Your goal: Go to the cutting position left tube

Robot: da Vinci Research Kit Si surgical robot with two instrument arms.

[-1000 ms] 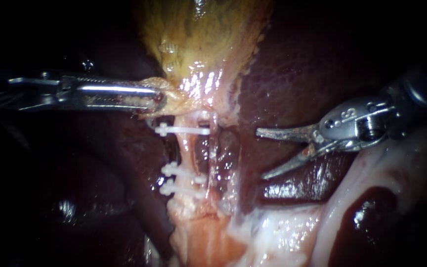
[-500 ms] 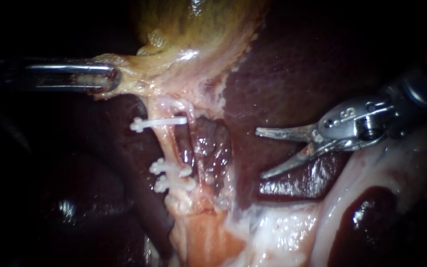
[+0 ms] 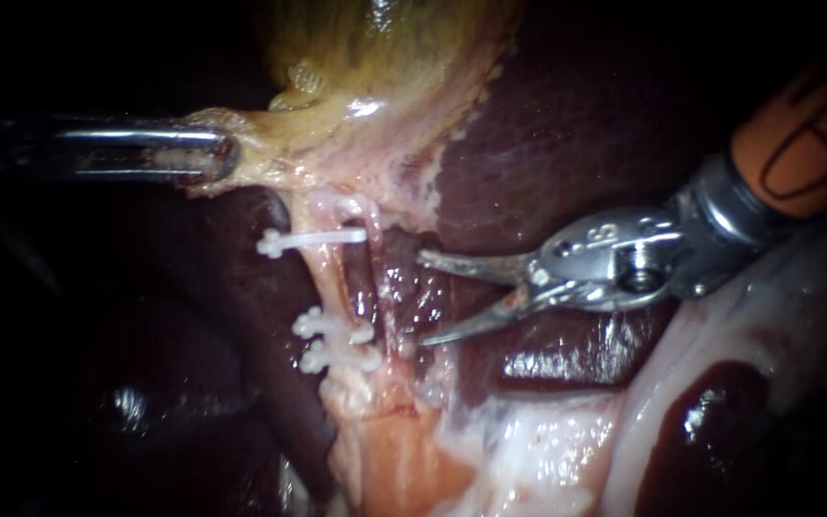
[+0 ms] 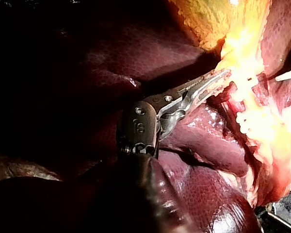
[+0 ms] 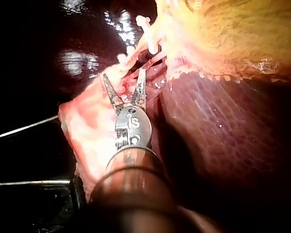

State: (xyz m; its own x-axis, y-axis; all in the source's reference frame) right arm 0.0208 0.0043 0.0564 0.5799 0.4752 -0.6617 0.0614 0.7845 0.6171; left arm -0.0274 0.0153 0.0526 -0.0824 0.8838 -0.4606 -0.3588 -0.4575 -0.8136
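Observation:
My left instrument [image 3: 220, 158] comes in from the left, its jaws shut on the yellowish neck of the gallbladder [image 3: 385, 57], which is drawn out to the left; the left wrist view shows the same grip [image 4: 217, 80]. Below the neck runs the pale left tube [image 3: 332, 282], carrying one white clip [image 3: 310, 237] high up and two clips [image 3: 332, 340] lower down. My right instrument [image 3: 420, 298] has thin curved blades standing open. Their tips sit just right of the tubes, level with the gap between the clips, holding nothing. In the right wrist view the open blades [image 5: 123, 75] point at the clipped strand.
Dark red liver [image 3: 576, 115] lies around and behind the tubes. A second reddish strand [image 3: 390, 287] runs just right of the left tube. Pale fatty tissue [image 3: 528, 450] spreads below and to the right. The right instrument's orange-banded shaft [image 3: 796, 144] enters from the upper right.
The left instrument first pulled the gallbladder neck to the left and has since held still. In the last half second the right instrument moved left toward the tubes, blades still open.

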